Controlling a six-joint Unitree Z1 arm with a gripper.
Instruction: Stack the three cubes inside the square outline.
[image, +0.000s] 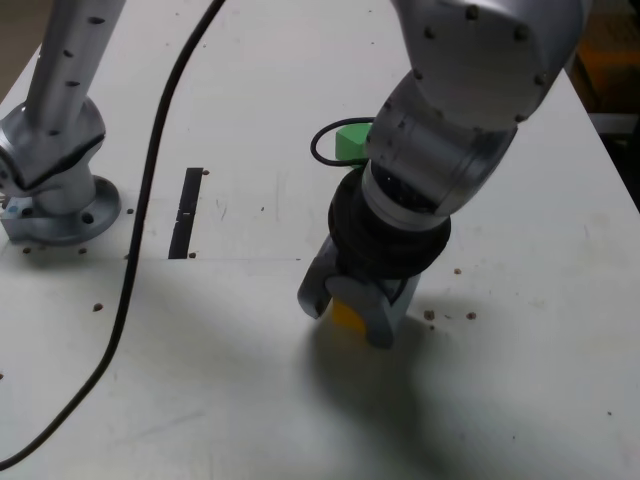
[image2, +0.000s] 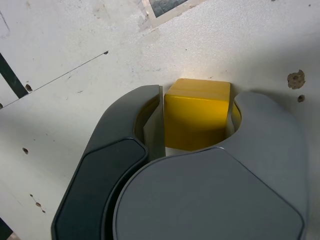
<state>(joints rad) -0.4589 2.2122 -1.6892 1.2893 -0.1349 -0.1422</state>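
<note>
Looking down from the exterior view, no brand, label or writing can be read anywhere. The white table (image: 520, 400) is scuffed and dotted with small dark specks, and a straight black tape strip (image: 186, 212) lies at about nine o'clock from the gripper (image: 352, 312). A black cable (image: 140, 215) snakes from twelve o'clock down to the lower edge, passing the arm's grey base (image: 58, 195) at the exterior view's left. The gripper points down at the tabletop, clenched on the yellow cube (image: 347, 316), which sits between its jaws just below centre. The green cube (image: 352, 142) peeks out behind the arm at twelve o'clock from the gripper.

Over to the wrist view: the yellow cube (image2: 197, 120) fills the middle, with a jaw on either side of it and the gripper (image2: 197, 117) closed on it. White, pitted tabletop all around; a dark tape corner (image2: 167, 6) shows past the cube.
</note>
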